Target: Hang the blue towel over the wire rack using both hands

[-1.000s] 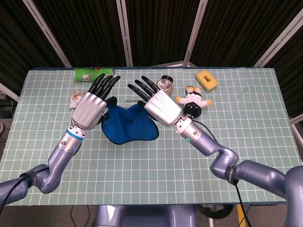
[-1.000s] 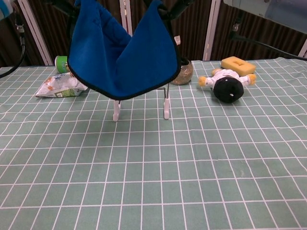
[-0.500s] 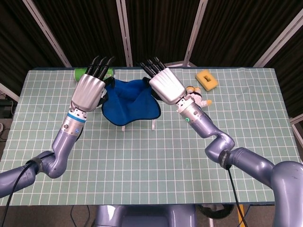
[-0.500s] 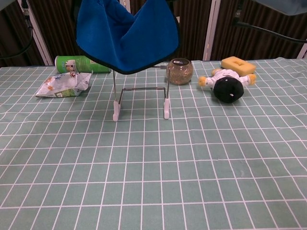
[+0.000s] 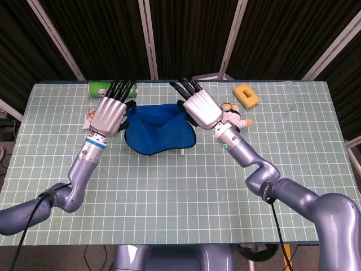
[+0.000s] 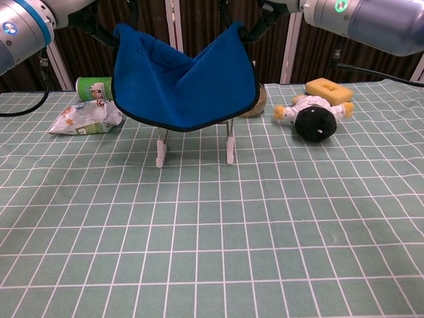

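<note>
A blue towel hangs stretched between my two hands above the middle of the table. My left hand holds its left upper corner and my right hand holds its right upper corner. The towel sags in the middle and covers most of the wire rack; only the rack's white feet and lower legs show beneath it in the chest view. In that view the towel's lower edge hangs just above the feet. Whether the towel rests on the rack's top bar is hidden.
A green can and a snack packet lie at the back left. A round jar peeks out behind the towel. A doll and a yellow sponge lie at the back right.
Both hands have come down with the towel, after rising and moving toward the back of the table. The towel now covers the rack's upper part, which showed half a second ago.
</note>
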You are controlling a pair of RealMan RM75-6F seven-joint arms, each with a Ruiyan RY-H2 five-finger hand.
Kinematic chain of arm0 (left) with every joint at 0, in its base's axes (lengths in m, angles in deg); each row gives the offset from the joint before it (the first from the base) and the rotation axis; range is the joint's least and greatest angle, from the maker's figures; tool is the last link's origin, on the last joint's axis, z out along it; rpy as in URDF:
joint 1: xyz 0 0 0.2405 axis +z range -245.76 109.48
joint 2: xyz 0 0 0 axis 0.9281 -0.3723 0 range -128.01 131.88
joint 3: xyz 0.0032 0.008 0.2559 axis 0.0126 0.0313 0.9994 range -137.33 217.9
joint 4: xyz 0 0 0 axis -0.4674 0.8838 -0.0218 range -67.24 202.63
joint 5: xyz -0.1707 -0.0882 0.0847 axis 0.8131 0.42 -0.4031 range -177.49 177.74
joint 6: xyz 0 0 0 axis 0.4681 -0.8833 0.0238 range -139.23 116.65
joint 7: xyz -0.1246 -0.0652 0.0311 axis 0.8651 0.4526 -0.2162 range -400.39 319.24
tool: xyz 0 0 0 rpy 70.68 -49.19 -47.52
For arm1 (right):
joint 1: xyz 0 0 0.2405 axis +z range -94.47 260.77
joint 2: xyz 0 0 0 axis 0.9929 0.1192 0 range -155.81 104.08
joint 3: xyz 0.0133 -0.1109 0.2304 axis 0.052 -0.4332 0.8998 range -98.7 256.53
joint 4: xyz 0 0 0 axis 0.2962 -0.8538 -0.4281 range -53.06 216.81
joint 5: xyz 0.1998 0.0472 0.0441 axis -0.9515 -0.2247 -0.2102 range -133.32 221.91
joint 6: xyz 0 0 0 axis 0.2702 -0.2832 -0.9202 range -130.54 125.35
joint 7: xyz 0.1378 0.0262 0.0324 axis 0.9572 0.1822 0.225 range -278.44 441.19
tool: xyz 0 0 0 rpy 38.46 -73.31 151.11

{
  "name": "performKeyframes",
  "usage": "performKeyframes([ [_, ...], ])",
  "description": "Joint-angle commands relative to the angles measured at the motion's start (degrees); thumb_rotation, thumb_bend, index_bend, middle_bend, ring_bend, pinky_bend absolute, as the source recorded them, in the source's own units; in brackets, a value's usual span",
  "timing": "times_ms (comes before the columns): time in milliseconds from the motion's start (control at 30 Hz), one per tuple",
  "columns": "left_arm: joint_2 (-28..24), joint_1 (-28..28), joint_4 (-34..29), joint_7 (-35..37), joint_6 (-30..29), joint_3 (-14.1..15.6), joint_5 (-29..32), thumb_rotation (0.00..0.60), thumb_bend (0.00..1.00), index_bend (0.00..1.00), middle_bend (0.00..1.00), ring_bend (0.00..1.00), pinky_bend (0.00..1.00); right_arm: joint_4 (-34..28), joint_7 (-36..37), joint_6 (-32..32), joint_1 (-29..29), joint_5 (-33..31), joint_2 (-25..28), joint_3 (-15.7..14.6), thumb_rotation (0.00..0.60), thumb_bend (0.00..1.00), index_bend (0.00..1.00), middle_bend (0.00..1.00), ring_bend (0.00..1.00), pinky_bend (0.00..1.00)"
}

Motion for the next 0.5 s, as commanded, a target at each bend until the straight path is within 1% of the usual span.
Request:
performKeyframes([
  [33,1.0,0.5,1.6,1.6,0.5,1.1,0.1,0.600,0.52,0.74,0.00,0.00,0.00,0.8,0.4,-0.1,-0.4,0.0,-0.8,-0.7,0.600,0.36,0.66,0.05,0.00,0.00],
  [267,3.1,1.3,6.2,5.4,1.8,3.0,0.5,0.600,0.52,0.74,0.00,0.00,0.00,4.3,1.5,-0.6,-1.3,-0.4,-3.7,-2.4,0.600,0.36,0.66,0.05,0.00,0.00],
  [367,4.1,1.4,8.3,6.8,2.8,3.8,0.6,0.600,0.52,0.74,0.00,0.00,0.00,6.7,2.8,-0.7,-2.2,-0.7,-5.7,-3.4,0.600,0.36,0.66,0.05,0.00,0.00],
  [500,4.9,1.4,10.3,7.3,3.7,4.3,0.7,0.600,0.52,0.74,0.00,0.00,0.00,9.0,4.3,-0.4,-2.3,-0.2,-7.2,-4.1,0.600,0.36,0.66,0.05,0.00,0.00],
])
